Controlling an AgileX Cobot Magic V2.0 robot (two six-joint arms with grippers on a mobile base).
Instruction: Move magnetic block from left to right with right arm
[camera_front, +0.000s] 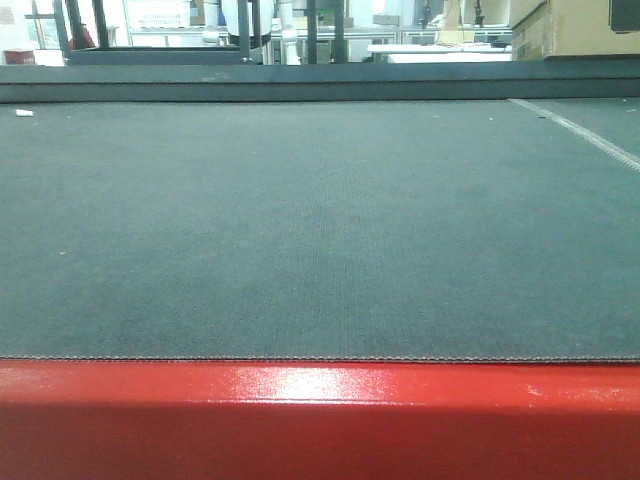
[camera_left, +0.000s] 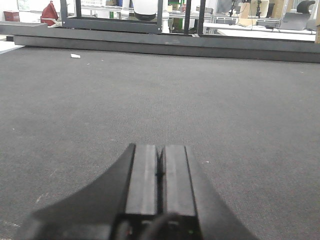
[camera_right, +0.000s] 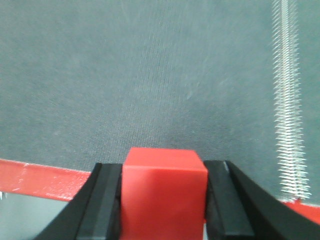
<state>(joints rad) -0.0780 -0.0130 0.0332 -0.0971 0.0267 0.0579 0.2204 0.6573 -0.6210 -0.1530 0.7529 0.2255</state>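
magnetic block (camera_right: 164, 192): red cube, over the grey table (camera_right: 150, 75) mat, near its red edge (camera_right: 45, 180)
right claw (camera_right: 163, 169): gripping the block on both sides
left claw (camera_left: 160, 160): pressed closed, nothing in it
cardboard box (camera_front: 580, 25): background, contents not visible

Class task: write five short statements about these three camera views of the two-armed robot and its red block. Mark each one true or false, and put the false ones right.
1. The right gripper holds the magnetic block between its jaws. True.
2. The left gripper has its jaws wide open. False: they are shut together with nothing between them.
3. The block is blue. False: it is plain red.
4. The front view shows the block lying on the grey mat. False: that view shows only bare mat and the red edge below it.
5. A pale stitched line runs along the mat at the right of the right wrist view. True.
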